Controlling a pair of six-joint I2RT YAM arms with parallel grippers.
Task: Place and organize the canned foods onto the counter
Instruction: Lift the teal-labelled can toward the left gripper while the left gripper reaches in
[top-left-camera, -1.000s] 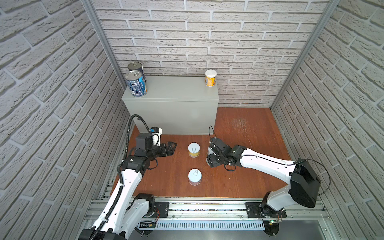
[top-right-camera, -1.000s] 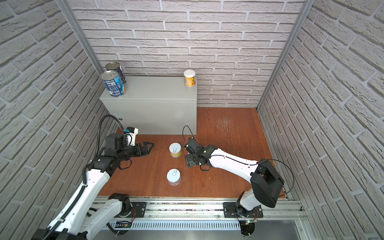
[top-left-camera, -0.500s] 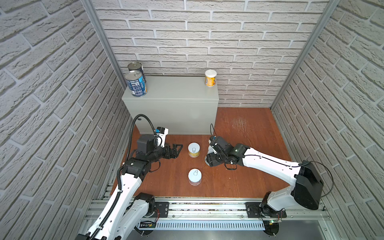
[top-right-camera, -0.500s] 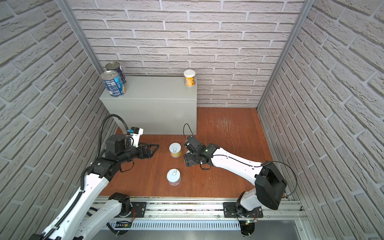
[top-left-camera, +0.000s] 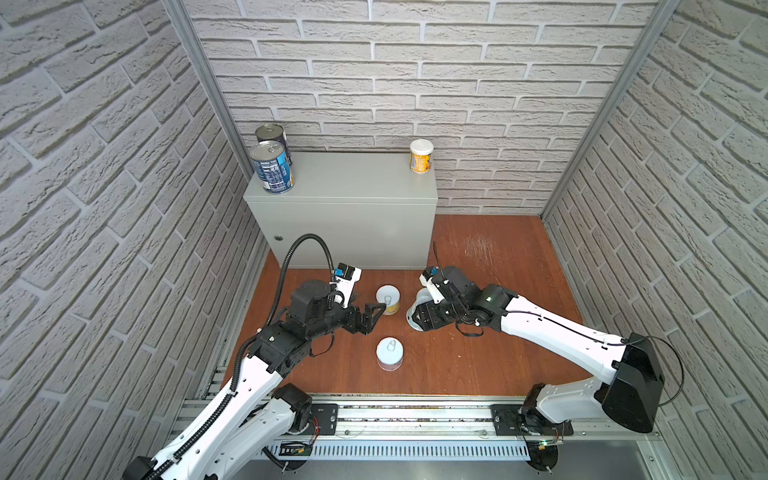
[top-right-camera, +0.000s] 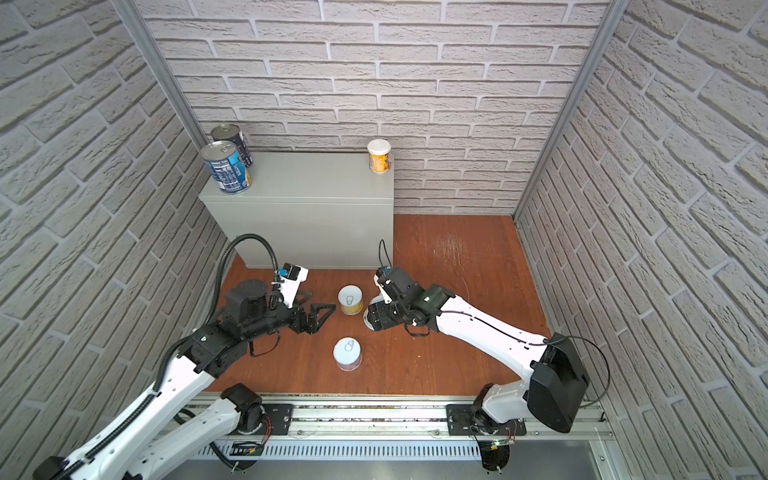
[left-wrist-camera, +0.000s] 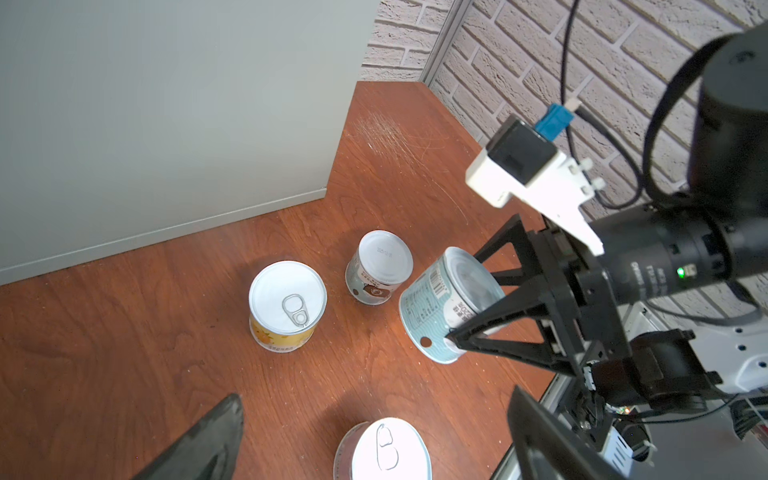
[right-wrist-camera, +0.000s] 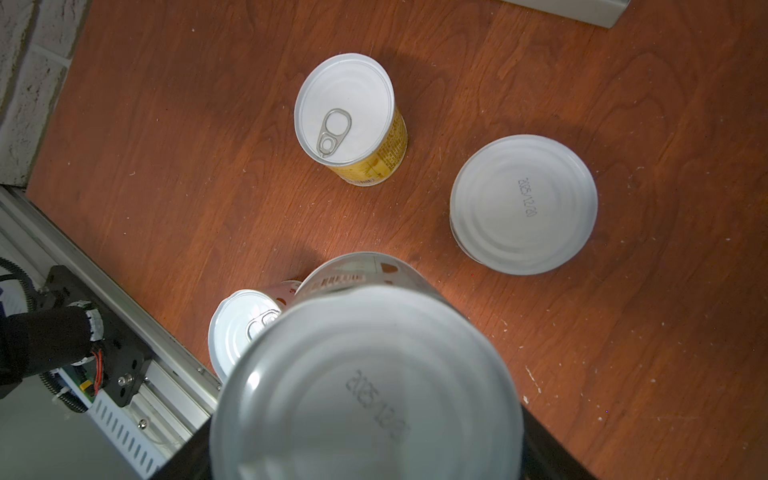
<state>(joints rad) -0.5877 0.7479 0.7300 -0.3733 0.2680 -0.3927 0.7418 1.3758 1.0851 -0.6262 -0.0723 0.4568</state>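
On the counter (top-left-camera: 353, 183) stand two dark-blue cans (top-left-camera: 272, 172) at its left end and a yellow can (top-left-camera: 421, 156) at its right. On the floor are a yellow can (top-left-camera: 388, 298), a pink-labelled can (top-left-camera: 389, 353) and an upside-down can (left-wrist-camera: 379, 268) that the right arm hides in both top views. My right gripper (top-left-camera: 415, 318) is shut on a tilted light-blue-labelled can (left-wrist-camera: 451, 303), which fills the bottom middle of the right wrist view (right-wrist-camera: 365, 382). My left gripper (top-left-camera: 372, 318) hangs open and empty to the left of the yellow and pink cans.
Brick walls close in the reddish-brown floor (top-left-camera: 490, 249) on three sides. A metal rail (top-left-camera: 415, 419) runs along the front edge. The counter's front face (left-wrist-camera: 166, 104) stands just behind the floor cans.
My left gripper has moved right and forward, closer to the floor cans, staying open. The right gripper has barely shifted and still holds its can.
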